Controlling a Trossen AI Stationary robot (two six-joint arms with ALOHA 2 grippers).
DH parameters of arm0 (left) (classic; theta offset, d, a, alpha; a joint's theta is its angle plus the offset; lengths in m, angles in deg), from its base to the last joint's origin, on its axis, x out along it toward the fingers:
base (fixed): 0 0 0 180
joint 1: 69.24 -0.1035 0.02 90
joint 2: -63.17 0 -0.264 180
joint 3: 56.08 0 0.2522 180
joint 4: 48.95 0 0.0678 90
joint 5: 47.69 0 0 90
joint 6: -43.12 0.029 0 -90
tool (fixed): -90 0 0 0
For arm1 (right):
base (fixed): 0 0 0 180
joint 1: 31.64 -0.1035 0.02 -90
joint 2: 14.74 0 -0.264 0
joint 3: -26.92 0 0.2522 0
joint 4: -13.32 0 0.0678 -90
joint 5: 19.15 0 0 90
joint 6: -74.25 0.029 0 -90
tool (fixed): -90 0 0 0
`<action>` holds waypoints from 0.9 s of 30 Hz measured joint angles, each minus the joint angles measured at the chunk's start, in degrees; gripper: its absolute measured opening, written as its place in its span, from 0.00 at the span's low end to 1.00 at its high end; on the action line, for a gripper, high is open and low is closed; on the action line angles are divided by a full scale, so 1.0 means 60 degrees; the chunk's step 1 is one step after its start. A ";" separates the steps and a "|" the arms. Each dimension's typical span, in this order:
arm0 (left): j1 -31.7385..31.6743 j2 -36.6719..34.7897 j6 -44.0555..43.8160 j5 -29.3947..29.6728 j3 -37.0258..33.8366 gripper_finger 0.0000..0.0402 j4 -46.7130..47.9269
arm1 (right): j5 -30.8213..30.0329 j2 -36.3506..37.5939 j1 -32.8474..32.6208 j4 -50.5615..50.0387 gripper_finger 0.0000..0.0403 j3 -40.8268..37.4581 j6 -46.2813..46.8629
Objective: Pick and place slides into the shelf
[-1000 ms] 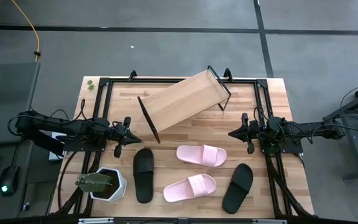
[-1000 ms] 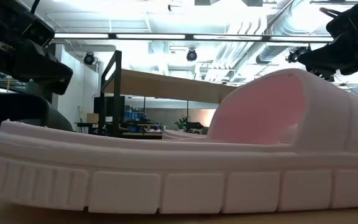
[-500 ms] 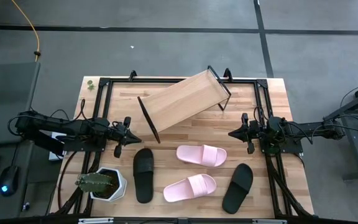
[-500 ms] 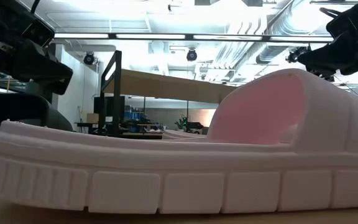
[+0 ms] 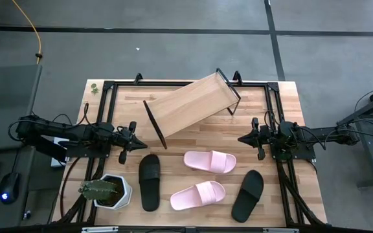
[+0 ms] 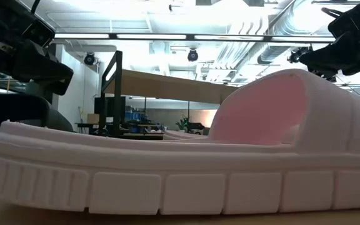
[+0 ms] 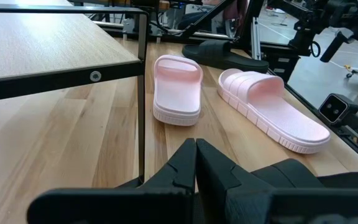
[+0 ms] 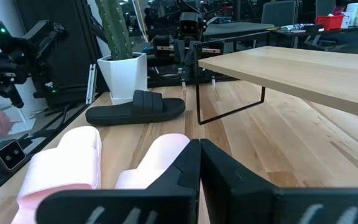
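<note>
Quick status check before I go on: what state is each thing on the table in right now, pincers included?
Light-wood shelf with black metal frame ends: upright, angled, nothing on it.
Upper pale pink slide: flat on table, sole down.
Lower pale pink slide: flat on table, sole down.
Left black slide: flat on table.
Right black slide: flat on table.
Left pincer: shut, holding nothing.
Right pincer: shut, holding nothing.
Potted cactus in white pot: upright.
</note>
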 joint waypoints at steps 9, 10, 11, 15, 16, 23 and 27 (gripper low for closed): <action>0.0000 0.0000 0.0002 -0.0003 0.0000 0.00 0.0000 | 0.0001 -0.0001 0.0000 -0.0001 0.00 -0.0002 0.0001; 0.0003 0.0000 0.0002 -0.0003 0.0000 0.00 0.0000 | -0.0003 0.0000 0.0000 -0.0001 0.00 -0.0002 0.0001; 0.0002 0.0000 0.0002 0.0000 0.0000 0.00 -0.0002 | -0.0003 -0.0004 0.0000 0.0003 0.00 0.0001 0.0001; 0.0002 0.0000 0.0000 -0.0002 0.0000 0.00 -0.0001 | -0.0001 0.0000 0.0000 0.0001 0.00 0.0001 0.0001; 0.0002 0.0000 0.0001 0.0000 0.0000 0.00 -0.0001 | -0.0001 -0.0002 0.0000 0.0001 0.00 0.0001 -0.0001; 0.0004 0.0000 0.0046 0.0044 0.0000 0.00 -0.0025 | 0.0001 -0.0003 0.0000 0.0003 0.00 0.0001 0.0001; 0.0000 0.0000 0.0082 0.0146 0.0000 0.00 -0.0021 | -0.0002 -0.0001 0.0000 0.0003 0.00 -0.0002 0.0000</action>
